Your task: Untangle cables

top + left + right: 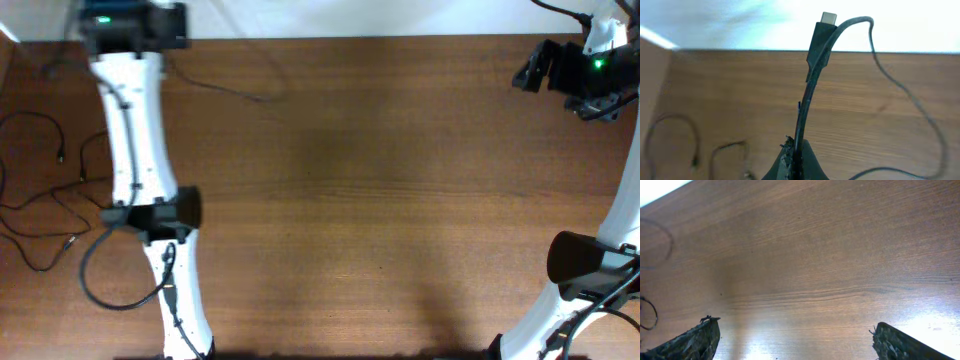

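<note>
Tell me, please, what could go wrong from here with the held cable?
1. The left end effector pinches the thin cable below its plug; a tug might slip it free.
2. The other cables lie beside that arm and could snag as it moves.
3. The right end effector, open, looks too far away to help.

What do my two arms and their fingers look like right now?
Both arms are white tubes with black joints: left arm, right arm. Each wrist shows a green light. A black cable loops beside the left arm. The fingers are dark with rough, worn edges.
</note>
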`<action>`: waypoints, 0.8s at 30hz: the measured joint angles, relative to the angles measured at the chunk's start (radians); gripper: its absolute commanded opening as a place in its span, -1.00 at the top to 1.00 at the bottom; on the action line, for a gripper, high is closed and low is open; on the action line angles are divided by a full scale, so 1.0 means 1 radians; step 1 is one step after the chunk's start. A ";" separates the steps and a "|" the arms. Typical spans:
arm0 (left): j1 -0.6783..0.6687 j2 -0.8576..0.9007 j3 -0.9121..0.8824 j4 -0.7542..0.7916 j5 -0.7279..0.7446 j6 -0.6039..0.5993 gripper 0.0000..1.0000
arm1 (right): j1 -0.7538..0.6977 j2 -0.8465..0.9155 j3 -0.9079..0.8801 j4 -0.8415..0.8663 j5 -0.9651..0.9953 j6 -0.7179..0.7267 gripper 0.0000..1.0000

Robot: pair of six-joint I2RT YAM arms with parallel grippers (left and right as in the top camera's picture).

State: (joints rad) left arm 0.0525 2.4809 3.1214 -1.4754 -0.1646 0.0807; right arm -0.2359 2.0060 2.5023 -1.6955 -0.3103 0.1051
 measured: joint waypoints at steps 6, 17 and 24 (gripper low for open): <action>0.411 -0.009 0.000 -0.142 -0.001 -0.154 1.00 | 0.000 0.000 0.000 0.000 0.000 -0.001 -0.98; 0.649 -0.011 -0.008 -0.210 0.085 -0.195 -0.98 | 0.000 0.000 0.000 0.000 0.000 0.000 -0.98; 0.379 -0.284 -0.010 -0.211 0.335 -0.129 -0.98 | 0.134 0.000 0.000 0.000 0.000 -0.032 -0.97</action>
State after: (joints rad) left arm 0.4316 2.1971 3.1111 -1.6867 0.1699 -0.0479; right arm -0.1017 2.0060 2.5023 -1.6955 -0.3103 0.0734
